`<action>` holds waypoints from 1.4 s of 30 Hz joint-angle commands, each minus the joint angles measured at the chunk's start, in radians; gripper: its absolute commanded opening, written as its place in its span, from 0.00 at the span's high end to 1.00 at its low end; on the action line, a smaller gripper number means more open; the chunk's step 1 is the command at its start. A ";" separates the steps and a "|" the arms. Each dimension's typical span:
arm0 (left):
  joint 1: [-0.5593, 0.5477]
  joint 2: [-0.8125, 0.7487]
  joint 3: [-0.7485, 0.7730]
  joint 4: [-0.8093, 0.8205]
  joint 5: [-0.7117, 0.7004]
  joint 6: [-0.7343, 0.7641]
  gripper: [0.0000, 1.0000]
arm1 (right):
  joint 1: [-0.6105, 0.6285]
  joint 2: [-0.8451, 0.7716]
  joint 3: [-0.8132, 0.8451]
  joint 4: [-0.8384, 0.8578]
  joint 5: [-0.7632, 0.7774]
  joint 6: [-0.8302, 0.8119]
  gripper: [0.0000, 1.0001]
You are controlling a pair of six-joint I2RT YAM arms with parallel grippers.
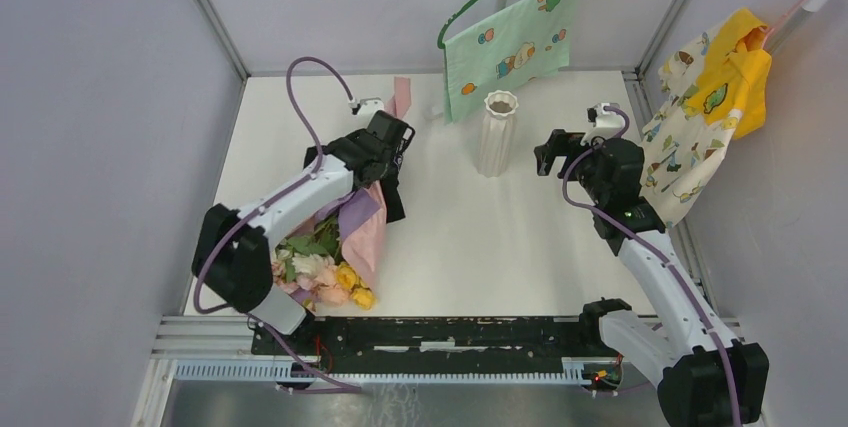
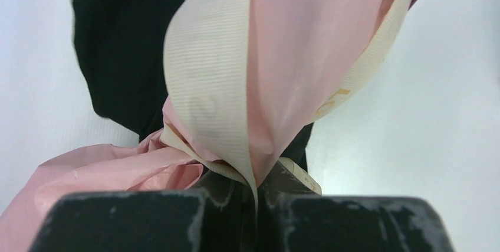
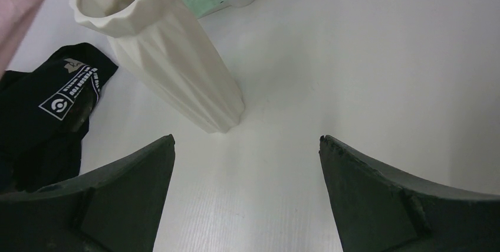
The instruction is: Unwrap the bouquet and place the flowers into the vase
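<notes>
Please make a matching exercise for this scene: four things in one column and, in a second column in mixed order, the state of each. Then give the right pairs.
1. vase
2. cream ribbon
3. right gripper
4. bouquet

A. jaws wide open, holding nothing
B. tied end lifted off the table, still wrapped
C. standing upright, no flowers in it
D. pinched by the shut left gripper

Pairs: 1-C, 2-D, 3-A, 4-B

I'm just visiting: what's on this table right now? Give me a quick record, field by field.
left gripper: shut on the cream ribbon
right gripper: open, empty, facing the vase, not touching it
vase: upright, no flowers in it
bouquet: tied end lifted off the table, wrapped
black cloth: beneath the bouquet's tied end
</notes>
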 commanded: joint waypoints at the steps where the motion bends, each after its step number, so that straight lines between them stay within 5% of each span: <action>1: -0.048 -0.200 0.038 -0.015 -0.008 -0.058 0.98 | 0.001 -0.027 0.021 0.034 -0.018 0.015 0.02; 6: -0.084 -0.285 -0.038 -0.015 0.144 -0.062 0.98 | 0.002 -0.031 0.017 0.036 -0.042 0.026 0.02; 15: -0.226 -0.283 -0.219 -0.021 0.136 -0.151 0.95 | 0.004 -0.060 -0.003 0.019 -0.042 0.023 0.02; 23: -0.328 -0.314 -0.164 -0.073 0.133 -0.182 0.47 | 0.004 -0.056 -0.010 0.029 -0.059 0.027 0.02; 26: -0.336 -0.328 -0.115 -0.071 0.204 -0.168 0.36 | 0.004 -0.056 -0.016 0.035 -0.065 0.029 0.02; 30: -0.338 -0.344 -0.052 -0.067 0.267 -0.147 0.35 | 0.003 -0.055 -0.022 0.040 -0.072 0.029 0.02; 38: -0.301 -0.296 0.202 -0.168 -0.125 -0.215 0.31 | 0.003 -0.036 -0.038 0.086 -0.117 0.046 0.02; 42: -0.157 -0.141 0.298 -0.175 -0.106 -0.199 0.31 | 0.004 -0.031 -0.040 0.094 -0.133 0.044 0.02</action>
